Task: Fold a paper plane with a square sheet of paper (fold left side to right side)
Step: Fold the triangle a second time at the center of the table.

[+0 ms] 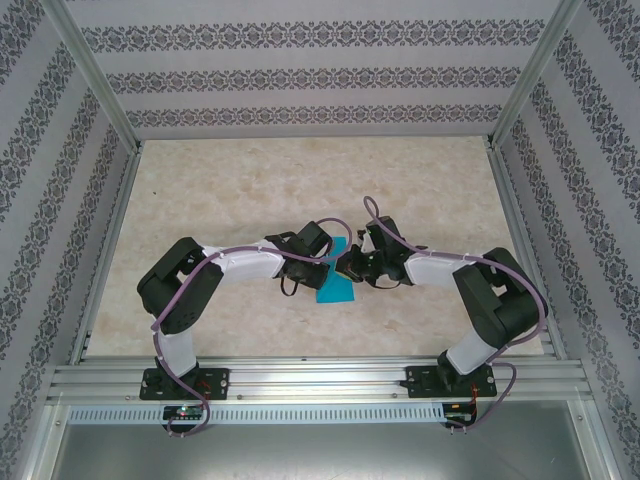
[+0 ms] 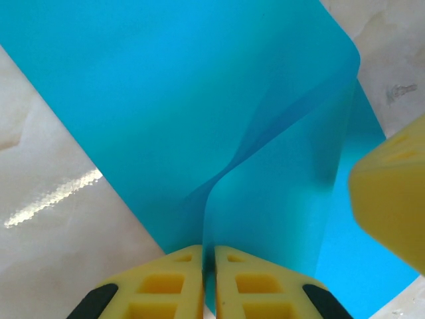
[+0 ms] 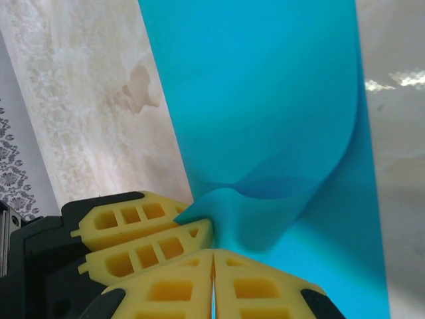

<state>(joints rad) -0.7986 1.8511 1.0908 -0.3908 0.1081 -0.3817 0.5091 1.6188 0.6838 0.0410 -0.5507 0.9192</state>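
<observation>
I have the left claw clamped on 1 raised edge of the thin teal-blue square paper sheet (image 2: 166,100), presumably to fold it rightward.

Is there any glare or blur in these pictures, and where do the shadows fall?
Top external: soft, even light, barely any shadow. Left wrist: a bright glare streak on the table, and the right pincer's finger at the edge is blurred. Right wrist: glare on the table at upper right, and a soft shadow in the curl of the square sheet of paper.
</observation>
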